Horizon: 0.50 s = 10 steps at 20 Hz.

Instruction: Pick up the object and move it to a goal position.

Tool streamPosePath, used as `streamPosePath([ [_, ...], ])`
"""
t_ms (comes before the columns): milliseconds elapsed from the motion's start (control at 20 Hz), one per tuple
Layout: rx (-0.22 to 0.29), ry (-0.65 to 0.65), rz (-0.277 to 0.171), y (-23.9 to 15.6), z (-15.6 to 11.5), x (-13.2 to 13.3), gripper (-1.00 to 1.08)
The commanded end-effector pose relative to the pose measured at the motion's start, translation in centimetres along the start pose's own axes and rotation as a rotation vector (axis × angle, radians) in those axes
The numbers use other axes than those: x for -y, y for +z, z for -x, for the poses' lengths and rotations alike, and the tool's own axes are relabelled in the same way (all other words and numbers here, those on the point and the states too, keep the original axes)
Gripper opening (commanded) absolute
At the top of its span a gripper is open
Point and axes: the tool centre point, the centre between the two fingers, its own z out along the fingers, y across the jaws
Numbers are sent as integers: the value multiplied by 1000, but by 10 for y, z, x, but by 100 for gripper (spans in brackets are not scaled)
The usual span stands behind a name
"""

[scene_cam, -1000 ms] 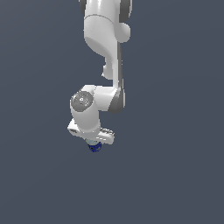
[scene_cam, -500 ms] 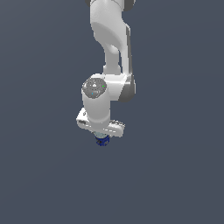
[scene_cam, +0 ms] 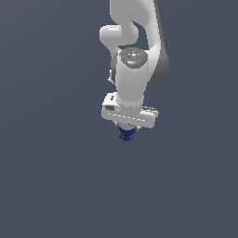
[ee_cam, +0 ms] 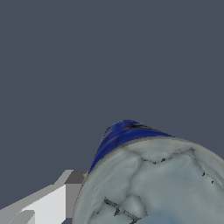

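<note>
Gripper [scene_cam: 126, 129] pointing straight down, fingers pinching the small blue can [scene_cam: 126, 134], which pokes out just beneath the white hand; up close, its pale silvery top [ee_cam: 153, 183] fills the wrist view beside one finger [ee_cam: 48, 203].

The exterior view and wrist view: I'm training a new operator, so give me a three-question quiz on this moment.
1. True or false: the can sits directly under the gripper.
2. The can's body colour is: A red, B dark blue, C green.
3. In the wrist view, which part of the can fills most of the picture?

Key: 1 true. 2 B. 3 its pale, round top.
</note>
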Motion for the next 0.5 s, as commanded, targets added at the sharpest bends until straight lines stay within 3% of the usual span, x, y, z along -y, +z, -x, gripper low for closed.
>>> streamPosePath([
  [0, -4, 0, -1, -23, 13, 19, -100],
  [450, -5, 1, 0, -81, 51, 73, -100],
])
